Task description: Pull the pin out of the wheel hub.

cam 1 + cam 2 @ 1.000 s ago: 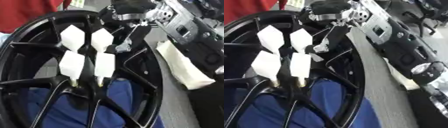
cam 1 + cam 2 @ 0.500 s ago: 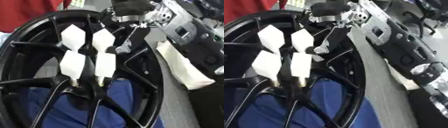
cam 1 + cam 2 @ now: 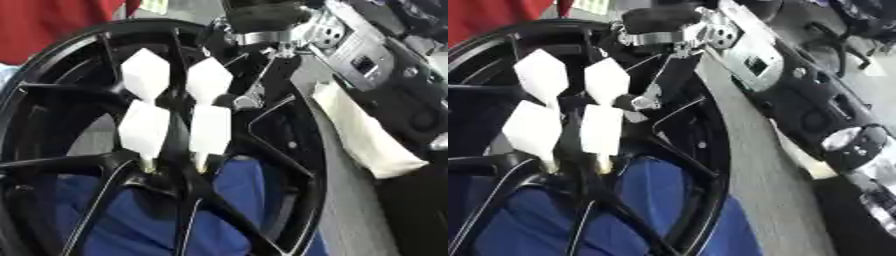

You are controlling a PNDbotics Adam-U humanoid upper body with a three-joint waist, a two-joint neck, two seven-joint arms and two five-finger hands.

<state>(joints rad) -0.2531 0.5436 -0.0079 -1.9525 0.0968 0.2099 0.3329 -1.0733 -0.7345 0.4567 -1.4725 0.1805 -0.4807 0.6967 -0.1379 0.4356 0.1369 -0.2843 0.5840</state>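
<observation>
Pins, four white, sit in hub centre of black wheel. Right hand reaches beside upper-right pin; finger state can't tell. Risk: slip off pin, knock neighbours.

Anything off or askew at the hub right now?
Nothing looks damaged or spilled. Four white-flagged pins still sit in the black wheel hub. The right hand reaches among the spokes beside them; its grip can't be made out.
</observation>
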